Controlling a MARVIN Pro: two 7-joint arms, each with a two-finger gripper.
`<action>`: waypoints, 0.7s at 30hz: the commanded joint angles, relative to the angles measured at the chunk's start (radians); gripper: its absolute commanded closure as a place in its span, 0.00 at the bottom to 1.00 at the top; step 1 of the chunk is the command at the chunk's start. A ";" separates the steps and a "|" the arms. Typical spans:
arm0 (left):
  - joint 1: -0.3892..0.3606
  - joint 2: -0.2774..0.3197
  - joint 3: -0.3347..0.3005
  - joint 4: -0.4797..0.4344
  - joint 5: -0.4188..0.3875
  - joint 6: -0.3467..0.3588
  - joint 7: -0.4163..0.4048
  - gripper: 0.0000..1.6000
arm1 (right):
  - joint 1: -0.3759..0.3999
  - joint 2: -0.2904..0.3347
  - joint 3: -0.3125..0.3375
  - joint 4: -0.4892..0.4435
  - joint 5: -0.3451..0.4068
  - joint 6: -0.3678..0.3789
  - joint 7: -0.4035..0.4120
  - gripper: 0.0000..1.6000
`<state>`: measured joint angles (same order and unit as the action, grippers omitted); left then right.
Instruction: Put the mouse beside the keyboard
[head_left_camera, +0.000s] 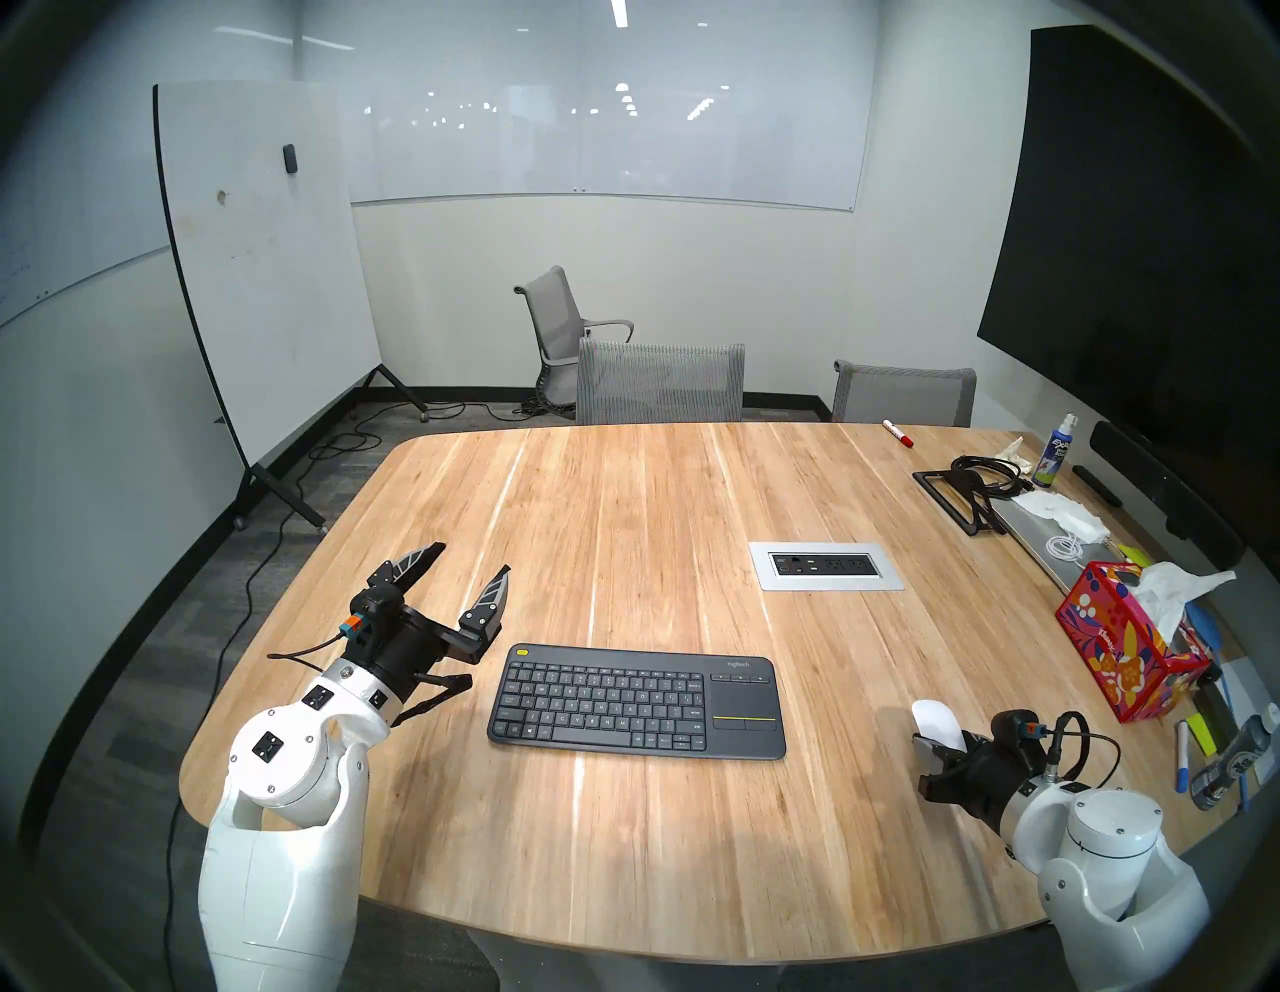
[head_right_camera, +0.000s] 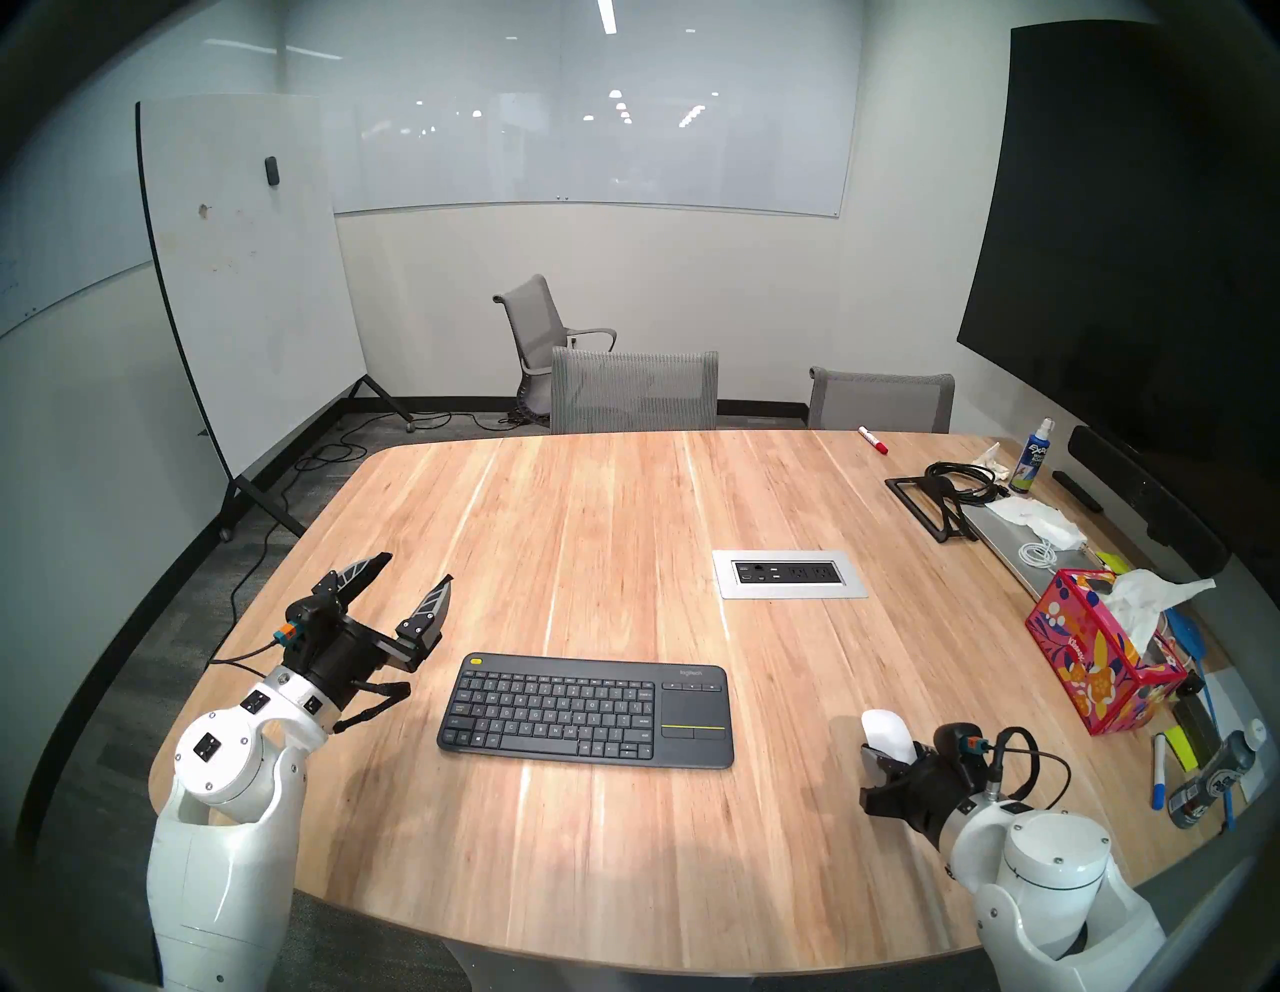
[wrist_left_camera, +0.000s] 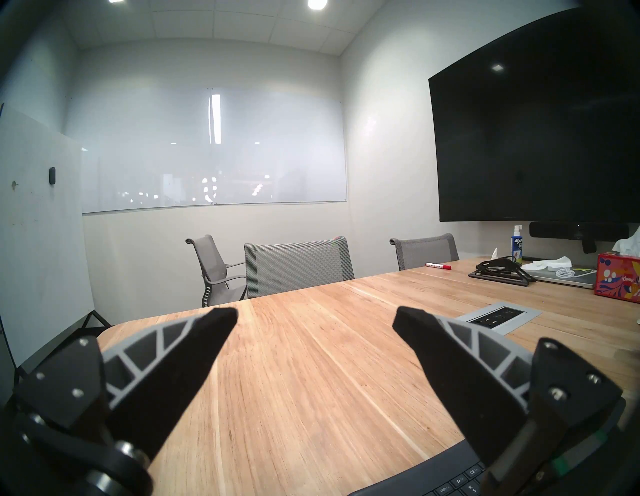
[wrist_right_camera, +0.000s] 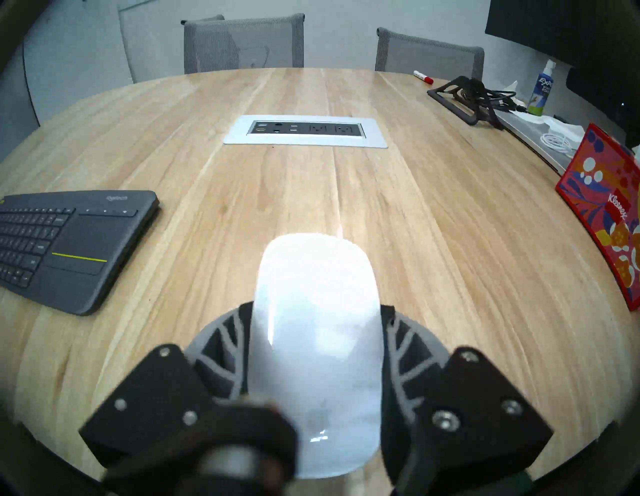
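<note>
Legibly marked: Logitech keyboard (head_left_camera: 637, 701), lower centre; Kleenex box (head_left_camera: 1122, 651), Expo bottle (head_left_camera: 1054, 452), right. Mouse (head_left_camera: 936, 725) clamped in right pincer (head_left_camera: 931, 751), lower right; left pincer (head_left_camera: 471, 564) agape.

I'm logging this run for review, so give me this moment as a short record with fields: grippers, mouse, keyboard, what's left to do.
right gripper: shut on the mouse, held above the table
left gripper: open, empty, left of the keyboard
mouse position: well to the right of the keyboard, apart from it
keyboard: flat on the table, touchpad end toward the mouse
nearby: tissue box further right
remaining: carry the mouse to the keyboard's touchpad end and set it down
</note>
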<state>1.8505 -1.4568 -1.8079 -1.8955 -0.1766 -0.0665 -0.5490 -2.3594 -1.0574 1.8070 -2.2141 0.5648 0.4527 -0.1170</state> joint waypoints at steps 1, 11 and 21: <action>0.000 0.000 0.000 -0.016 0.000 -0.002 0.000 0.00 | 0.057 -0.028 -0.053 -0.032 -0.026 -0.033 -0.043 1.00; 0.000 0.000 0.000 -0.017 0.001 -0.002 0.000 0.00 | 0.125 -0.028 -0.137 -0.017 -0.081 -0.027 -0.085 1.00; 0.001 0.000 0.000 -0.017 0.001 -0.002 0.000 0.00 | 0.213 -0.030 -0.219 0.017 -0.130 0.008 -0.127 1.00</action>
<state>1.8505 -1.4568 -1.8079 -1.8955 -0.1766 -0.0665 -0.5490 -2.2299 -1.0873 1.6204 -2.2020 0.4571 0.4409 -0.2205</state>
